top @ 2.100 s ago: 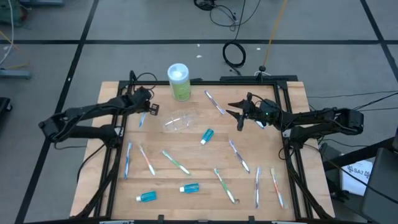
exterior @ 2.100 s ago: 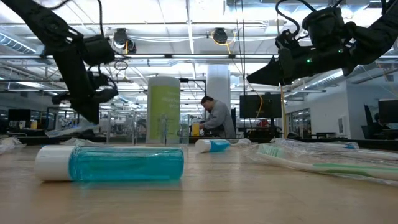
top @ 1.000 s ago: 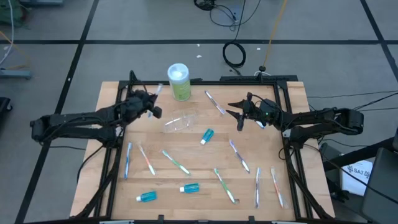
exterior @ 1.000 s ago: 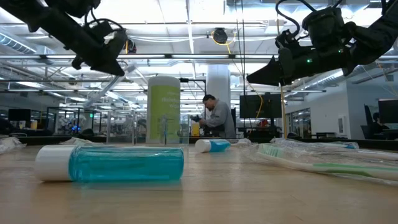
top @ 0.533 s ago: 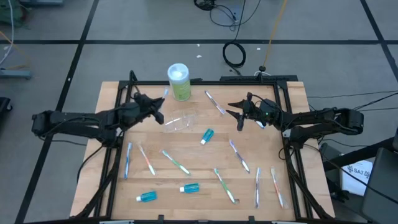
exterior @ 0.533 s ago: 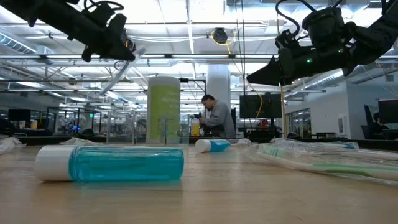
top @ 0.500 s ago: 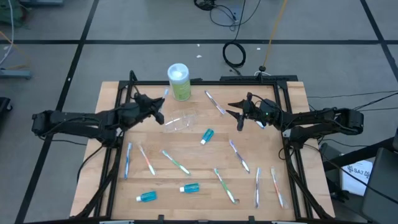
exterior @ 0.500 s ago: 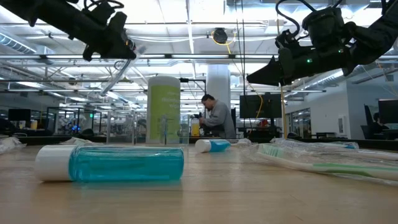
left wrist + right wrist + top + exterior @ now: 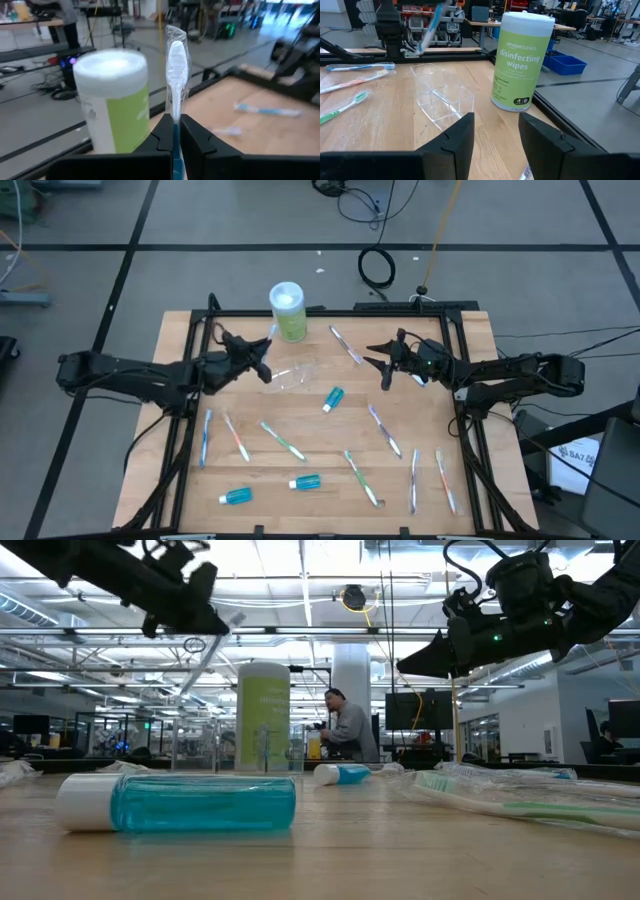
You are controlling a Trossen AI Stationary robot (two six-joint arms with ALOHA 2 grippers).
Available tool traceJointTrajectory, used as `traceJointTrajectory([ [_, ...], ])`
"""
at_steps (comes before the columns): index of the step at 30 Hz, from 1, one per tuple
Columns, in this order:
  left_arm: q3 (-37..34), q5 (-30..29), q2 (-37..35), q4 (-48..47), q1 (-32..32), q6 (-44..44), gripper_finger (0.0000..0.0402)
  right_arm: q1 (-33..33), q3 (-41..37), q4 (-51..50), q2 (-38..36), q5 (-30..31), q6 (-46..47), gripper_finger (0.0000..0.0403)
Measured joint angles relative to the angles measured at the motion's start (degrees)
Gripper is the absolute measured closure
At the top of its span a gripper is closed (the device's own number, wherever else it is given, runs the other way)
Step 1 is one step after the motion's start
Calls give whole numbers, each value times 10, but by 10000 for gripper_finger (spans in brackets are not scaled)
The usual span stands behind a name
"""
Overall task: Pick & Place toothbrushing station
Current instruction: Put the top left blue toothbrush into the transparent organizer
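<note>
Your wrapped toothbrush [image 9: 176,60] is a thin pale stick in clear crinkly film, head end up, its handle pinched between the closed fingers [image 9: 192,137] of the left gripper [image 9: 262,352]. It hangs in the air above the tabletop [image 9: 470,395], just beside the clear plastic cup [image 9: 291,376], which lies on its side near the back, in front of the green-and-white wipes canister [image 9: 287,311]. From the right wrist view you see the cup [image 9: 442,97] as a faceted, see-through shell, mouth toward that camera, with the canister [image 9: 521,60] upright close by.

The right gripper [image 9: 384,369] hovers over the tabletop on the cup's other side, well apart from it, its fingers [image 9: 455,137] spread with nothing between them.

Between the two grippers the wood around the cup is bare except for one blue mouthwash bottle [image 9: 333,398] a little nearer the front and one toothbrush nearer the back. More toothbrushes [image 9: 283,441] are scattered across the front half, with two more bottles [image 9: 306,481] near the front edge. A black frame [image 9: 192,425] runs along both sides and the back edge of the tabletop. One toothbrush [image 9: 346,345] lies near the back edge, between the canister and the right gripper.
</note>
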Motion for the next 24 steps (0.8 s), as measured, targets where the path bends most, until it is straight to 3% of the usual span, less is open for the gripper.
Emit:
traceJointTrajectory([
  [9, -1, -38, 101, 91, 0, -5, 392, 0, 0, -4, 0, 0, 0, 257],
  [17, 0, -52, 142, 88, -9, -40, 393, 0, 0, -4, 0, 0, 0, 257],
  [24, 0, -99, 167, 67, -33, -51, 396, 0, 0, -5, 0, 0, 0, 257],
])
